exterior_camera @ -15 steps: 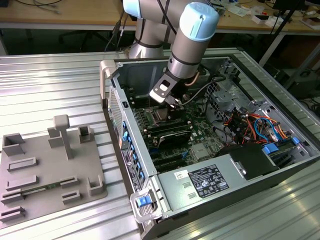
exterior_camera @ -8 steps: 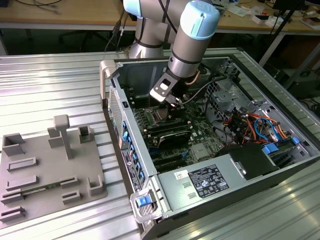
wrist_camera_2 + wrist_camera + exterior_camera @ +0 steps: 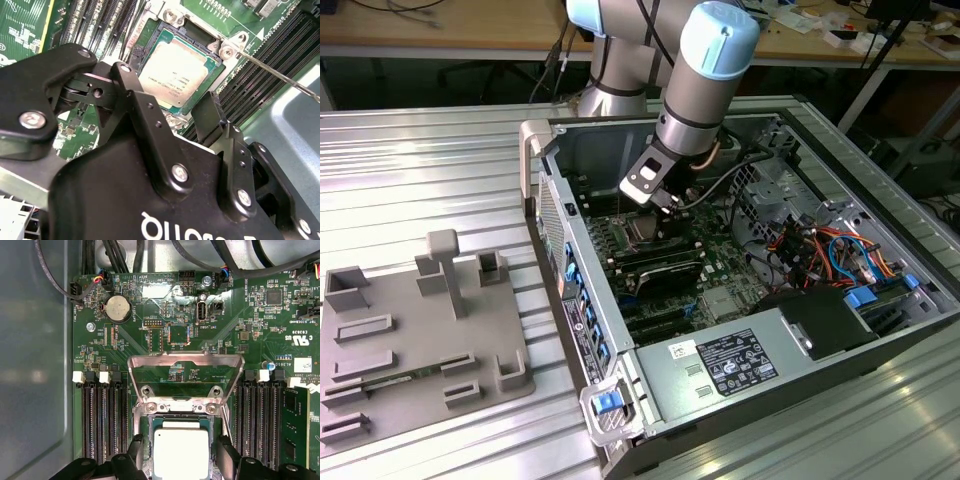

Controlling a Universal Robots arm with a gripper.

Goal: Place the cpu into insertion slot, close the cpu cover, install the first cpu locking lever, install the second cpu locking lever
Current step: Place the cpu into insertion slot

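Straight below my claw (image 3: 162, 85), released and empty, the cpu (image 3: 180, 456) lies flat in the insertion slot (image 3: 176, 409) mid-motherboard (image 3: 125, 340), between my spread fingers (image 3: 137, 447). Just beyond it the cpu cover (image 3: 150, 362) stands raised on its hinge, not yet closed.

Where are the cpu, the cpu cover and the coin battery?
cpu (image 3: 180, 452): first wrist view, middle of its silver top.
cpu cover (image 3: 150, 361): first wrist view, metal bar at its free edge.
coin battery (image 3: 119, 307): first wrist view, middle of its round face.
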